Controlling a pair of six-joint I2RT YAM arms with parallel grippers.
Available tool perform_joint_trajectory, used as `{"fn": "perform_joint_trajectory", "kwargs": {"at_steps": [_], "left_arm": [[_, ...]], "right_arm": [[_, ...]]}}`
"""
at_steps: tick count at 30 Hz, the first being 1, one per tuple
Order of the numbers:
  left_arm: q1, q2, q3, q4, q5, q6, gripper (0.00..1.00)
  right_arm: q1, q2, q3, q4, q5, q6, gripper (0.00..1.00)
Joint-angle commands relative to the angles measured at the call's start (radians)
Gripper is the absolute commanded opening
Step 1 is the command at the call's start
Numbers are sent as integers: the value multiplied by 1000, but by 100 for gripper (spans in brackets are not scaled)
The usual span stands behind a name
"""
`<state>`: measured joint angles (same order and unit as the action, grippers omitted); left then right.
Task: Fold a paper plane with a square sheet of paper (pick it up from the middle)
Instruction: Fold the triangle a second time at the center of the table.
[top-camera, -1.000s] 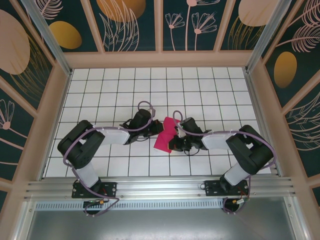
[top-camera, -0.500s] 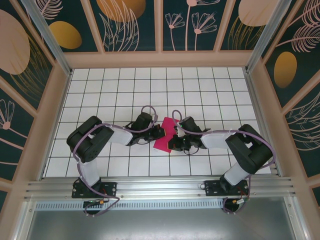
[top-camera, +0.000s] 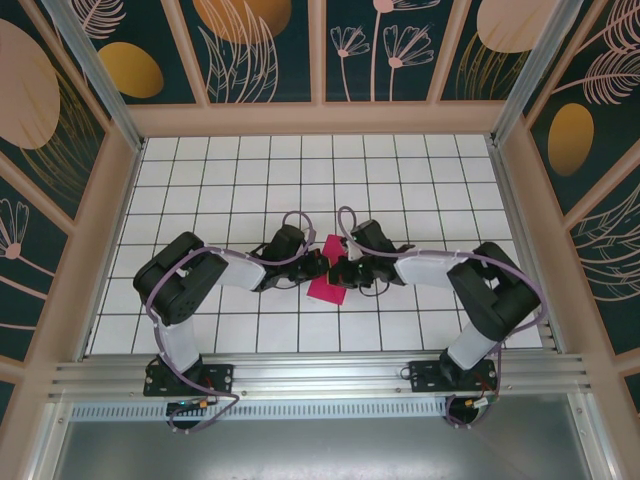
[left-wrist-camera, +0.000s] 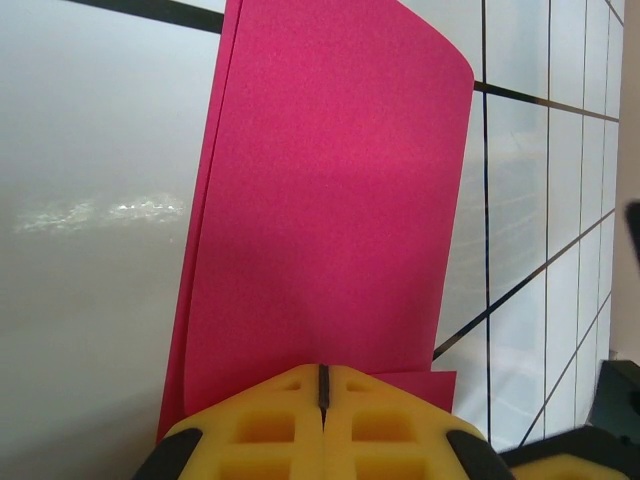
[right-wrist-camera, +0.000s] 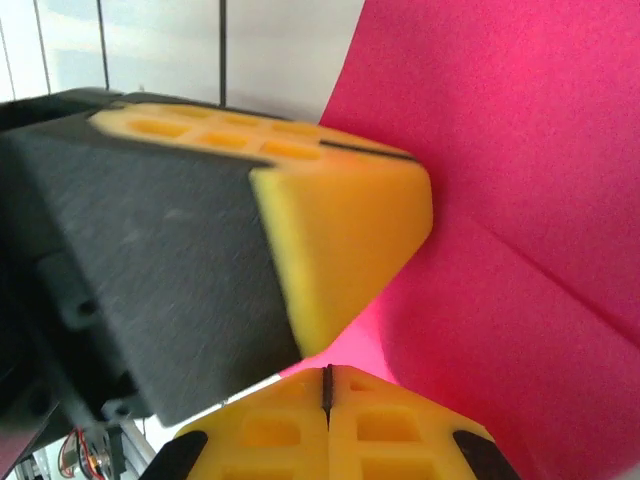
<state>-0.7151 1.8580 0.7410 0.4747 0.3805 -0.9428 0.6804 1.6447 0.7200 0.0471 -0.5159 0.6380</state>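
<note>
Magenta-pink creased sheet of thin paper (left-wrist-camera: 330, 200) lies on white gridded tabletop (left-wrist-camera: 90, 200), straight ahead of left gripper (left-wrist-camera: 323, 395), with doubled layers showing at sheet's left edge. Left gripper's yellow foam pads (left-wrist-camera: 260, 430) are pressed together with nothing between them, tips at sheet's near edge. Right gripper (right-wrist-camera: 327, 395) is likewise closed and empty. Sheet spreads ahead-right of it, diagonal crease visible. Left gripper sits just ahead-left. From above, both tips meet over the sheet.

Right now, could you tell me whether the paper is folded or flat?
Folded: the paper shows two stacked layers along one edge and a crease line.
</note>
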Motion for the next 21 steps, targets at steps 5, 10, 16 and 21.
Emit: {"fn": "perform_joint_trajectory", "kwargs": {"at_steps": [5,10,16,21], "left_arm": [[-1,34,-11,-49,-34,24,3],[-1,35,-10,-72,-62,15,3],[-1,43,-14,-96,-84,8,2],[-1,55,-9,-100,-84,0,1]], "right_arm": [[2,97,27,12,33,0,4],[6,71,-44,29,16,11,4],[11,-9,-95,-22,-11,-17,4],[12,-48,-168,31,-98,-9,5]]}}
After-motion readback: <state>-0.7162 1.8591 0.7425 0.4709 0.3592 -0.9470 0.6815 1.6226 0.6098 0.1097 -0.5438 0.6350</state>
